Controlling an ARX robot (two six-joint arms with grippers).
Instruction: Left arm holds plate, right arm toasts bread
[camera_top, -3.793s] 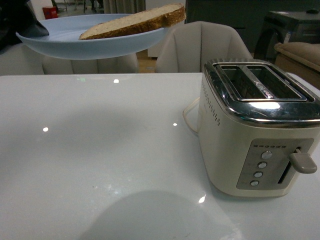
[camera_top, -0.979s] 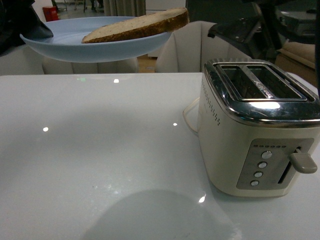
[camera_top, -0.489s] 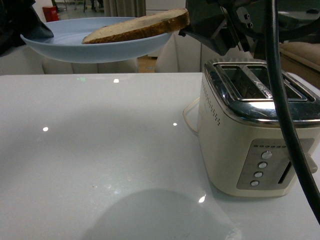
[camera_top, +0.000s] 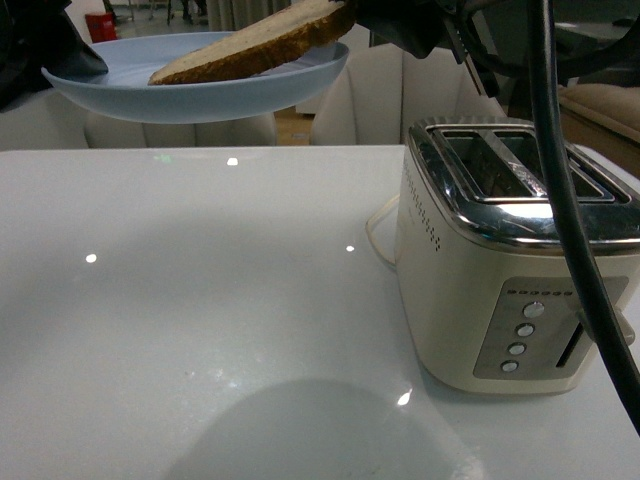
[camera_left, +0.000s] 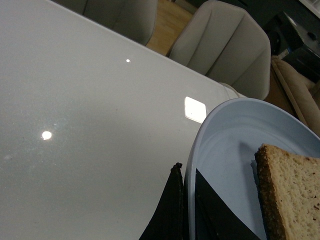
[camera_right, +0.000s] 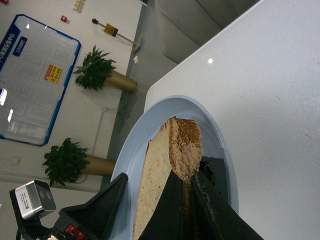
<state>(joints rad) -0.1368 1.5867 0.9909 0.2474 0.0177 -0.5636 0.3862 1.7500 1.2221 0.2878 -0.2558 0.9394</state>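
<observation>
The pale blue plate (camera_top: 200, 90) hangs in the air at the upper left of the front view, above the white table. My left gripper (camera_left: 184, 172) is shut on its rim, one black finger each side; it shows dark at the far left in the front view (camera_top: 60, 55). The bread (camera_top: 250, 42), light brown with a tan crust, lies tilted, its right end lifted off the plate. My right gripper (camera_right: 186, 181) is shut on the bread's crust edge (camera_right: 182, 145); in the front view it is the dark shape at the top (camera_top: 400, 22) with a thick black cable (camera_top: 560, 200).
A cream and chrome two-slot toaster (camera_top: 515, 260) stands on the white table (camera_top: 200, 300) at the right, slots empty, lever (camera_top: 605, 325) up. Its cord (camera_top: 380, 235) trails behind it. Pale chairs (camera_top: 400, 95) stand beyond the far table edge.
My right arm came in from the upper right, reached the bread's right end and shut on it. That end has risen, so the bread tilts more. The plate has stayed still.
</observation>
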